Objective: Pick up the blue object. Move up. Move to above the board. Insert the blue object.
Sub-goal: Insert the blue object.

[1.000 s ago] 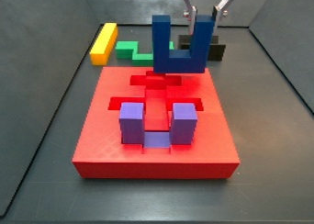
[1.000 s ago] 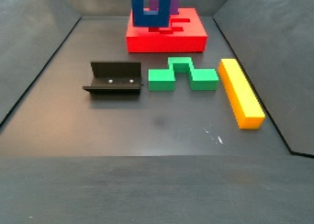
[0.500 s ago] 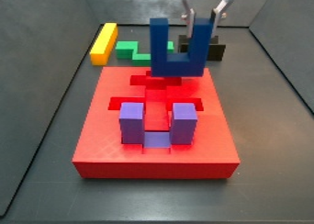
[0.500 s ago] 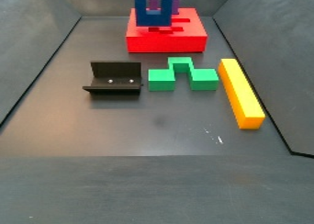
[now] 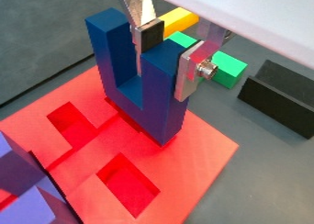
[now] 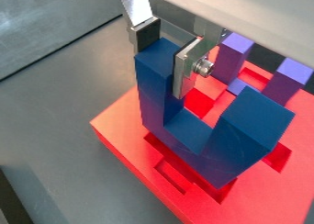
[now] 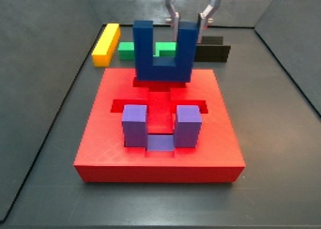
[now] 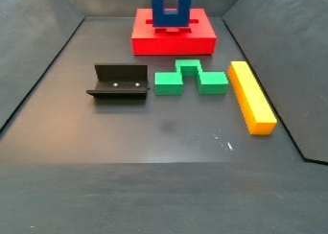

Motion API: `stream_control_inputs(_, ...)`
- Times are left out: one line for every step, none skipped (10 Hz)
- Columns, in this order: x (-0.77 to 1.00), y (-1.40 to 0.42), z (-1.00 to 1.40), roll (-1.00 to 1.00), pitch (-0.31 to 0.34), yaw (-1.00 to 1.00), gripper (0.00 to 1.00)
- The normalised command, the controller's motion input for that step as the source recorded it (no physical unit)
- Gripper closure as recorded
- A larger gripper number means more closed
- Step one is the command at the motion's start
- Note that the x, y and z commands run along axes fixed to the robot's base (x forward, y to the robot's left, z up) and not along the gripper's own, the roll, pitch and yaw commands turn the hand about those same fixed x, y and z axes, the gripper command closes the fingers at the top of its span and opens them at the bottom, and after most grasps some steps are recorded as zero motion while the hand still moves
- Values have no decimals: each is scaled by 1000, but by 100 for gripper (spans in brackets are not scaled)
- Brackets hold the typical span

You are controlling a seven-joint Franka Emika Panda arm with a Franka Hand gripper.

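Here the gripper [image 5: 168,51], jaws clamped on one prong of the blue object [image 5: 138,76] above the board [image 7: 100,148], risks jamming it on a recess edge if misaligned.

Side views face each other across large flat red square board [image 7: 157,144] [image 8: 174,35]: near in one, far in other. Wrist views look down close on gripper [image 5: 172,46] [image 6: 168,49] above it.
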Motion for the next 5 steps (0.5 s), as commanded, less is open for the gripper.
stream_control_inputs(-77, 23, -91, 40, -99, 20, 100)
stream_control_inputs(-114, 46, -143, 51, -104, 51, 100)
stream_control_inputs(-83, 49, -183, 73, -99, 83, 100)
stream_control_inputs(-11, 37, -197, 84, -91, 123, 100)
stream_control_inputs(0, 63, -229, 116, -83, 154, 100)
